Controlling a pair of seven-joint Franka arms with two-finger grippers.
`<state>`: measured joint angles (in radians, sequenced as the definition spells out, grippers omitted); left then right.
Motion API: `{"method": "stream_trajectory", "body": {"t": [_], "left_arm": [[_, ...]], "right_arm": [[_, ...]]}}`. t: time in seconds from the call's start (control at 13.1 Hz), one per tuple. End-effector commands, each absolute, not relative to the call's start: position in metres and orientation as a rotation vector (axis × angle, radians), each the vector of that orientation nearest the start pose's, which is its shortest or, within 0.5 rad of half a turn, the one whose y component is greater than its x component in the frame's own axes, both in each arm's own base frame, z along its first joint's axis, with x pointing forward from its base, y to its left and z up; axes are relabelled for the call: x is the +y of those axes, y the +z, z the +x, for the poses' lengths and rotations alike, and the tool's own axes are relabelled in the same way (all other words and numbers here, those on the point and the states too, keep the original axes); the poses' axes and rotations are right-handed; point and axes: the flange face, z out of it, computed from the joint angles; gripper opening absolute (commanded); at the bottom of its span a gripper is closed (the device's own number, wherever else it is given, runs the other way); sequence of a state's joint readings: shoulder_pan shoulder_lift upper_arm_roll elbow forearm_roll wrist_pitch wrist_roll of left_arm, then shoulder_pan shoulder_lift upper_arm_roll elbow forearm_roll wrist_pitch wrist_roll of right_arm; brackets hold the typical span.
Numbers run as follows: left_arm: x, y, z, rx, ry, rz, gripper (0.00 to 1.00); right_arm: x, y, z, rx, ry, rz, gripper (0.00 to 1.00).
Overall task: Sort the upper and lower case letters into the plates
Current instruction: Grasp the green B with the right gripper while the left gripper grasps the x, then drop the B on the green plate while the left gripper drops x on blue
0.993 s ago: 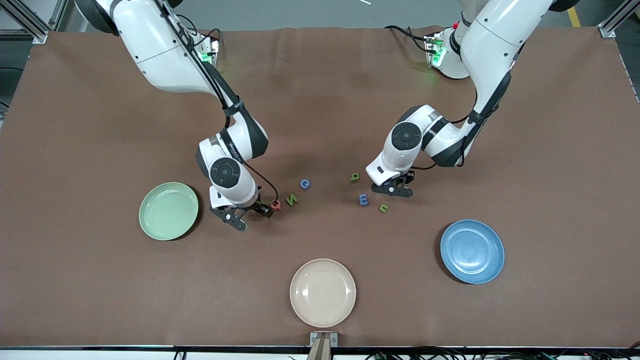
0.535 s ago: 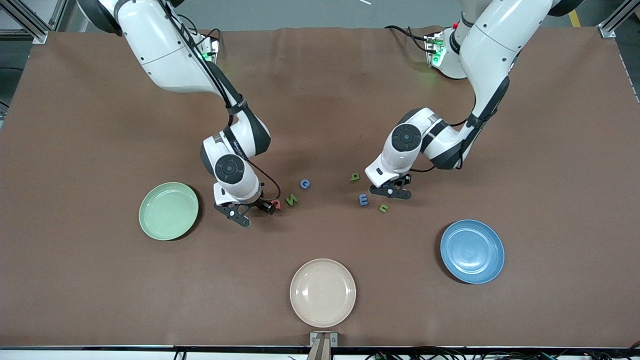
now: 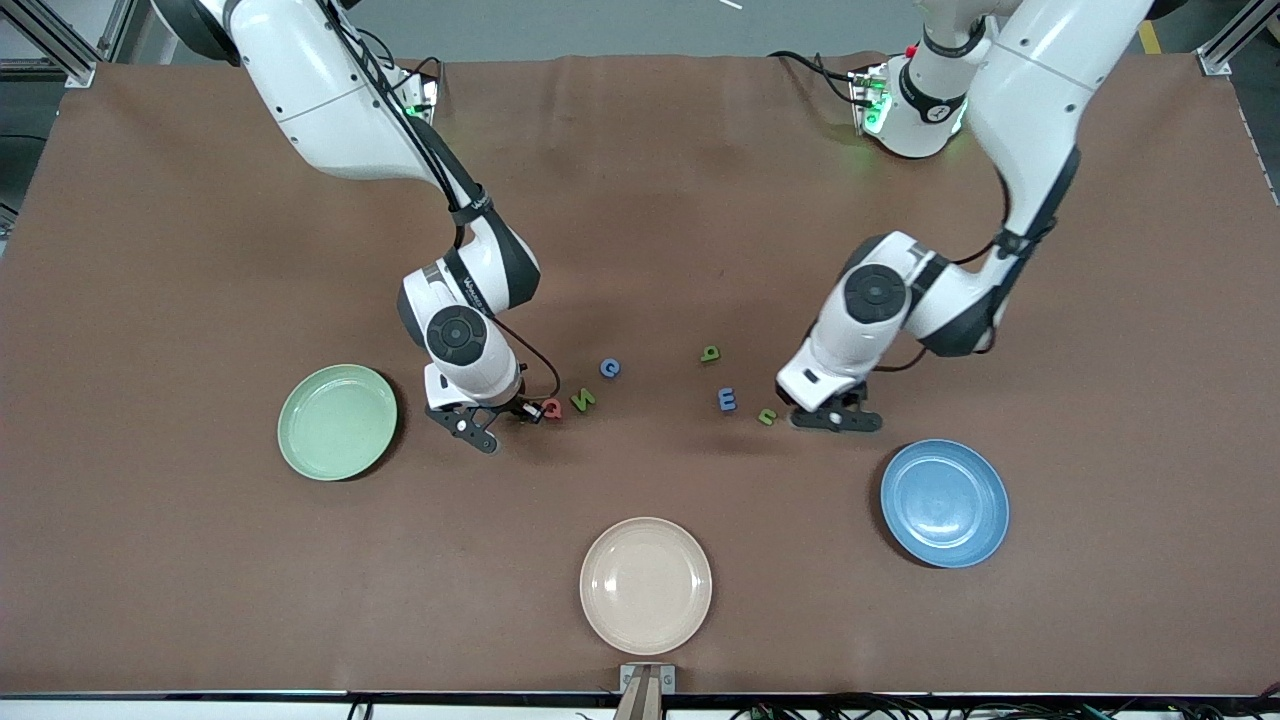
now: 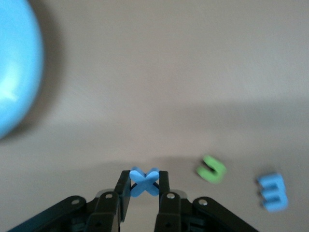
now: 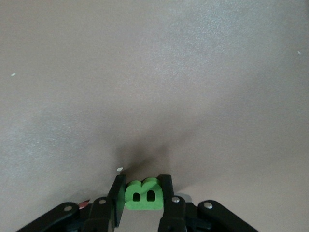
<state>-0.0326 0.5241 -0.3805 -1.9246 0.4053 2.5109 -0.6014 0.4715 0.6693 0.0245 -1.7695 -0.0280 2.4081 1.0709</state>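
Over brown table, left gripper [image 4: 144,186] jaws grasping blue x [image 4: 144,181], right gripper [image 5: 143,193] jaws grasping green B [image 5: 143,195]

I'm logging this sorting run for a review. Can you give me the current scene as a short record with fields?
left gripper: shut on a blue x, near the blue plate
right gripper: around a green B on the table, beside the pink-red letter
green plate: no letters in it
blue plate: no letters in it
beige plate: nearest the front camera
loose letters: green N, blue G, blue E
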Motion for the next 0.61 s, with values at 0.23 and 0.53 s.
{"method": "stream_trajectory", "body": {"t": [0.23, 0.53], "left_arm": [[-0.113, 0.27, 0.649, 0.22, -0.298, -3.072, 0.03], [-0.06, 0.241, 0.662, 0.25, -0.25, -3.081, 0.25]], "right_arm": [[0.208, 0.248, 0.615, 0.677, 0.046, -3.109, 0.0], [0.071, 0.253, 0.631, 0.386, 0.104, -3.149, 0.0]]}}
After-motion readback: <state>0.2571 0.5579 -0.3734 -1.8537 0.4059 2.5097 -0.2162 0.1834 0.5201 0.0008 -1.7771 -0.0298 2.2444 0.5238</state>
